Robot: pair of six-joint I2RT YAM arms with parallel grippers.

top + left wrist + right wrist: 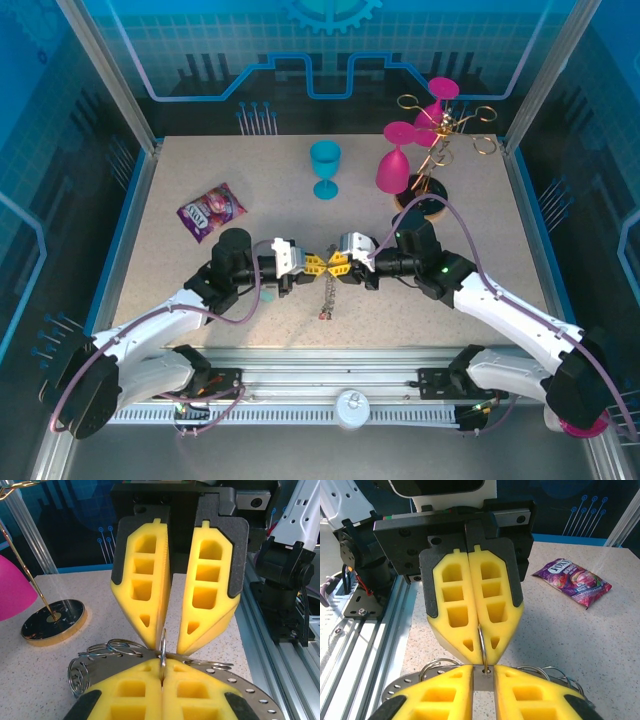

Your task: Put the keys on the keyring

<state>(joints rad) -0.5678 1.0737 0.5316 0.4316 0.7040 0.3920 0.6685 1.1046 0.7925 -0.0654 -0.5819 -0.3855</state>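
Note:
My two grippers meet tip to tip over the middle of the table. The left gripper [312,264] [163,662] [480,659] is shut on a thin wire loop [163,639] [481,640] that stands upright through a hole in the keyring [252,694] [400,689], a flat grey band with rim holes and more loops. The right gripper [341,264] [170,647] [483,670] stands narrowly open, its tips on either side of that loop over the band. A short string of small keys [325,297] trails below the grippers, with a red head at its end.
A purple candy bag [211,211] [572,581] lies at the left. A teal goblet [325,168] stands at the back centre. Pink goblets [396,160] hang on a golden rack [440,130] with a round base [52,621] at the back right. An aluminium rail [330,372] runs along the near edge.

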